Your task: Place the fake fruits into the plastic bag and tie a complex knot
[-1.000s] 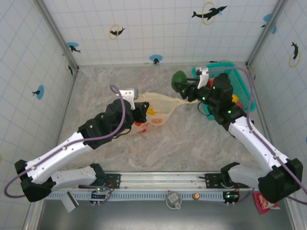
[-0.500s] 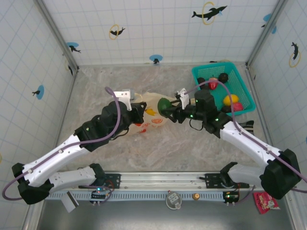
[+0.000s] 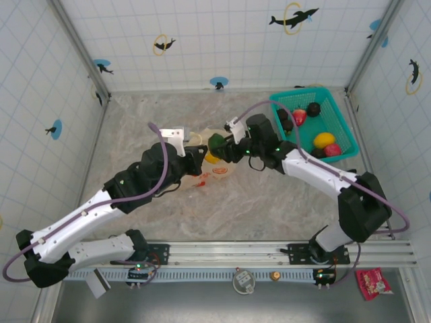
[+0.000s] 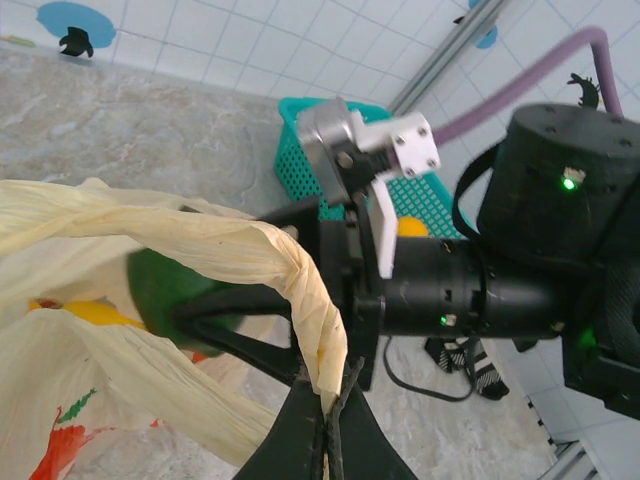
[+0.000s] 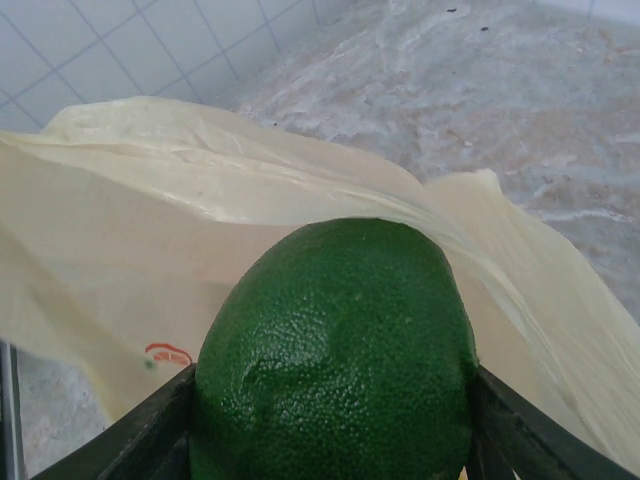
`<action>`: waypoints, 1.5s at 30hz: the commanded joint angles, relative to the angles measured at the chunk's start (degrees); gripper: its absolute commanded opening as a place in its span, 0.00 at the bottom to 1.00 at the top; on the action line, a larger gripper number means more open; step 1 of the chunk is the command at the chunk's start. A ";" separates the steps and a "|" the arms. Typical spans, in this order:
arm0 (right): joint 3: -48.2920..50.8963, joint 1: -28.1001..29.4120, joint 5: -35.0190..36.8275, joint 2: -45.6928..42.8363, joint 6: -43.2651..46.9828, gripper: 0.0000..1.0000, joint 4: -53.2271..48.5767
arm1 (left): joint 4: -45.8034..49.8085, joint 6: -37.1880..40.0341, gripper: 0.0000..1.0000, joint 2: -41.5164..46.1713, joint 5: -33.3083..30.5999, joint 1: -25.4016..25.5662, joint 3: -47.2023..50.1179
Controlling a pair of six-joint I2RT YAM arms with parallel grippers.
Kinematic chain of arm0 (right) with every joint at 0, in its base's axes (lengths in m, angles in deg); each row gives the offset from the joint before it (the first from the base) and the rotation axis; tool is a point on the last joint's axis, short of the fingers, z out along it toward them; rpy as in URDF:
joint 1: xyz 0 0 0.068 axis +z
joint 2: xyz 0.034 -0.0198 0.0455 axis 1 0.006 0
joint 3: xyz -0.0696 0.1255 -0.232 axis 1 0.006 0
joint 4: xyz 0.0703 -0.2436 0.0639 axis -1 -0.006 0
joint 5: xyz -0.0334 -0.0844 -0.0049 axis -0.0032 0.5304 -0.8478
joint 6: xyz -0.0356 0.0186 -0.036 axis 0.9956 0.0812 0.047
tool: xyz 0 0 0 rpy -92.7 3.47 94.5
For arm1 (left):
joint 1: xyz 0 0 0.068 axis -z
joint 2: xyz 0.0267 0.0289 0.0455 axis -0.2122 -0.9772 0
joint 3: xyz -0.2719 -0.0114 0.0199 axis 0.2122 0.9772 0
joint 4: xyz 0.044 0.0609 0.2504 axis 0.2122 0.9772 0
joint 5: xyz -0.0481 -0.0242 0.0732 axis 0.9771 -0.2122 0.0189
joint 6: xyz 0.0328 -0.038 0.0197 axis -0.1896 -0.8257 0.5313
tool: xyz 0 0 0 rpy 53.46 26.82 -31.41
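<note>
My left pincer [image 4: 328, 405] gripped the bag [image 4: 90, 215] rim, pressed together, holding its mouth up. My right pincer [image 3: 221, 145] clamped the green fruit [image 5: 335, 340], bag mouth just ahead and below. Released too early, I judged, the fruit could hit the rim and roll away.

right tool [image 3: 221, 147] swung left from teal basket [image 3: 345, 128], green fruit [image 5: 335, 350] now at plastic bag [image 4: 200, 235] mouth

The top camera hangs above and behind my bases, looking down over the whole table [image 3: 269, 202]. My left wrist camera sits close, facing the bag [image 4: 150, 220] and my right arm [image 4: 480, 290] beyond. My right wrist camera looks along its fingers [image 5: 160, 440], hard up against the green fruit [image 5: 340, 340] — all three share bag and fruit.
</note>
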 commanded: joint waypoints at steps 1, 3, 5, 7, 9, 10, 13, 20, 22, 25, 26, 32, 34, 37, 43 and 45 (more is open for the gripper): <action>-4.49 2.30 -2.74 3.84 1.74 0.61 -1.98 | -0.56 0.62 0.00 0.22 1.26 -0.19 0.05; -5.33 3.34 -5.62 5.41 1.32 0.62 -2.22 | -0.60 0.68 0.00 0.39 0.62 -0.20 0.04; -4.37 4.26 -8.77 5.83 -0.51 0.67 0.01 | -0.51 0.71 0.00 0.70 -0.32 -0.18 0.08; -2.63 4.88 -8.29 5.66 -1.99 0.77 2.52 | -0.50 0.72 0.00 1.02 -1.26 -0.22 0.35; -1.51 5.03 -5.64 4.94 -2.02 0.84 2.73 | -0.61 0.66 0.00 1.29 -1.76 -0.25 0.57; -0.84 4.75 -4.94 4.47 -2.01 0.85 2.93 | -0.67 0.63 0.00 1.38 -1.93 -0.18 0.64; 0.87 3.16 -5.99 2.77 -3.08 0.85 3.50 | -0.53 0.70 0.00 1.51 -2.34 -0.19 0.80; 4.82 -0.21 -5.38 -4.02 -4.97 0.72 5.88 | -0.38 0.70 0.00 1.17 -3.48 -0.22 1.58; 5.65 -2.00 -6.54 -5.94 -7.64 0.63 7.16 | 0.26 1.14 0.00 0.45 -4.67 -0.23 1.50; 5.92 -3.47 -7.20 -8.38 -9.57 0.55 6.74 | 3.29 0.85 0.00 -2.72 -6.92 -0.76 -0.18; 5.93 -3.72 -6.56 -9.47 -9.63 0.55 6.02 | 3.51 0.57 0.00 -3.60 -6.48 -1.27 -0.54; 6.76 -9.71 -6.98 -17.10 -13.83 0.57 4.69 | 1.98 -0.26 0.00 -5.40 -2.33 -5.59 -0.51; 7.09 -12.98 -6.34 -19.37 -15.02 0.60 2.50 | 1.20 0.02 0.00 -5.57 -1.12 -7.28 0.06; 9.25 -19.02 -4.64 -22.71 -19.00 0.63 2.31 | 0.15 -0.15 0.00 -5.67 1.47 -10.24 1.57; 12.02 -29.08 4.74 -26.05 -21.95 0.61 -1.75 | -3.42 0.99 0.00 -4.53 5.10 -11.34 3.91; 11.24 -32.31 8.48 -24.40 -22.08 0.59 -5.66 | -3.74 2.01 0.00 -4.12 4.94 -11.34 3.91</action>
